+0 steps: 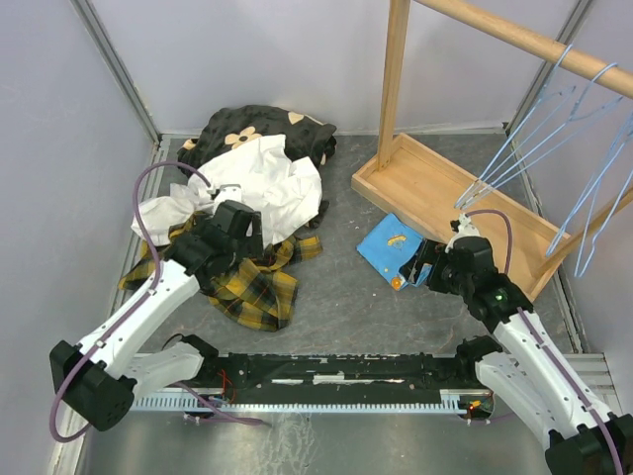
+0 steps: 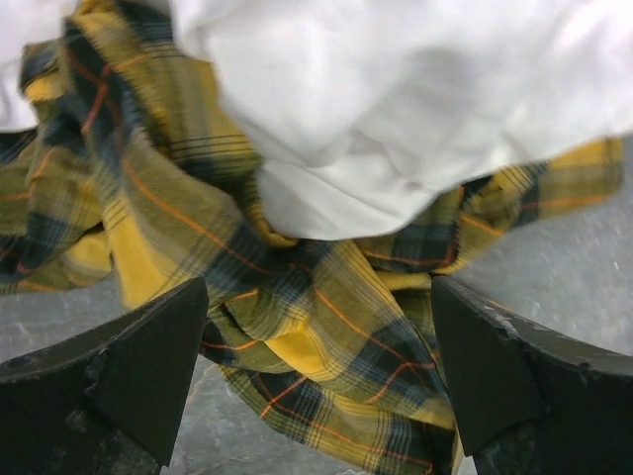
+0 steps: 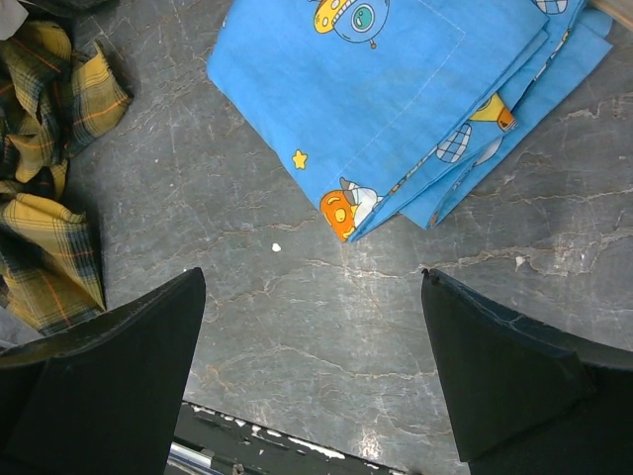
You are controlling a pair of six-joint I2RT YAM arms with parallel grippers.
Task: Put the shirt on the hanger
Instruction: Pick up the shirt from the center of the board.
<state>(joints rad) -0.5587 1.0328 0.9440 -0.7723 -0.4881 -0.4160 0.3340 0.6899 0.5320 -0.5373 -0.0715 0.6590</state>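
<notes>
Two tools, wide open, empty.

The shirt is soft woven cloth, matt and slightly fuzzy, its plaid threads plain to see. The white garment is smoother cloth, matt, softly creased. The black flowered cloth looks thin and matt. The folded blue cloth is a fine, flat printed weave with stitched seams. The surface is grey and stone-like, veined with pale cracks, dull with a faint sheen. The rail and tray are pale, smooth, unpainted wood. The hangers are thin wire with a pale-blue coating. The left claw and right claw have black, matt, slightly grainy plastic fingers. The arm shells are glossy white plastic.
</notes>
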